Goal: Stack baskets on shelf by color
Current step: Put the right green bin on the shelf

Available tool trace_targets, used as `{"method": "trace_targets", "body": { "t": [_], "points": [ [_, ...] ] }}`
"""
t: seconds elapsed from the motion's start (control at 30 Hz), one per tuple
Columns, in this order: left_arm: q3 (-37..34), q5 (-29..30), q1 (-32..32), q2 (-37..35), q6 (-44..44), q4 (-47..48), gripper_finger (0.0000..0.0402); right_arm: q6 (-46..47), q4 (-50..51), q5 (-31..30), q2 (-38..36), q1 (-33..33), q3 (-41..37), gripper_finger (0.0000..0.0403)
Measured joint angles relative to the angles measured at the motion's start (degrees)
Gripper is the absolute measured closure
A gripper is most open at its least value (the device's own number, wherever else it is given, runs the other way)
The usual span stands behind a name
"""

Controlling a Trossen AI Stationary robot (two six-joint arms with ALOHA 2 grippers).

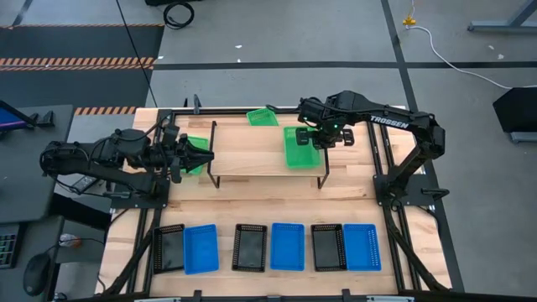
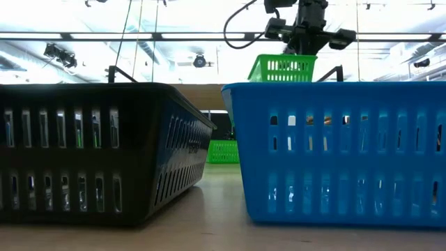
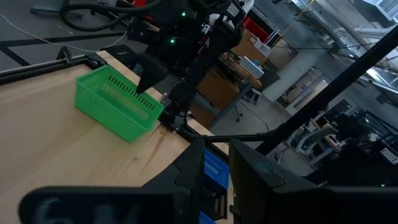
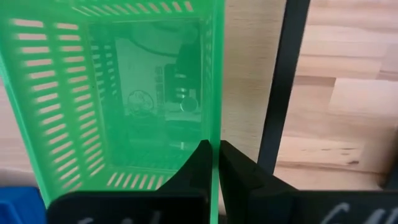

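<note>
The right gripper point(image 1: 312, 134) hangs over the right end of the shelf point(image 1: 252, 155), its jaws pinching the wall of a green basket point(image 1: 299, 148) that sits on the plank top (the right wrist view shows the two fingers point(image 4: 198, 163) closed on the thin green rim, one inside and one outside). In the low view that basket point(image 2: 282, 68) shows high up, under the gripper point(image 2: 304, 43).

The left gripper point(image 1: 201, 154) reaches in from the left at the shelf's left end, over a second green basket point(image 1: 195, 153) on the table there; its jaws look pressed nearly together, with only a narrow slit between the fingers point(image 3: 249, 180) and nothing between them.

A third green basket point(image 1: 262, 117) lies on the table behind the shelf, at the far edge.

Along the near edge stands a row of six baskets, alternating from the left: black point(image 1: 169, 248), blue point(image 1: 200, 248), black point(image 1: 250, 247), blue point(image 1: 287, 246), black point(image 1: 328, 247), blue point(image 1: 362, 247).
</note>
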State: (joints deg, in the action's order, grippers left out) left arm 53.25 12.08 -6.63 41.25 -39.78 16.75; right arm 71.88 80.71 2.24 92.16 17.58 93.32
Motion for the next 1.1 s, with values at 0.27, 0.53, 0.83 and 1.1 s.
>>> {"method": "trace_targets", "body": {
  "t": [0.27,0.53,0.83,1.1],
  "points": [
    [0.00,0.06,-1.07,0.00,0.39,0.00,0.0322,3.64,2.44,-0.79,-0.02,-0.20,0.00,0.0383],
    [0.00,0.07,-2.01,0.00,0.58,0.00,0.0322,3.60,2.43,-0.79,-0.02,-0.33,0.00,0.0382],
    [0.00,0.06,-2.01,0.00,0.56,0.00,0.0322,4.19,2.71,-0.70,-0.09,-0.37,-0.09,0.0334],
    [0.00,0.07,-2.01,0.00,0.55,0.02,0.0322,3.25,2.04,-2.06,-2.64,-1.35,1.39,0.0283]
  ]
}}
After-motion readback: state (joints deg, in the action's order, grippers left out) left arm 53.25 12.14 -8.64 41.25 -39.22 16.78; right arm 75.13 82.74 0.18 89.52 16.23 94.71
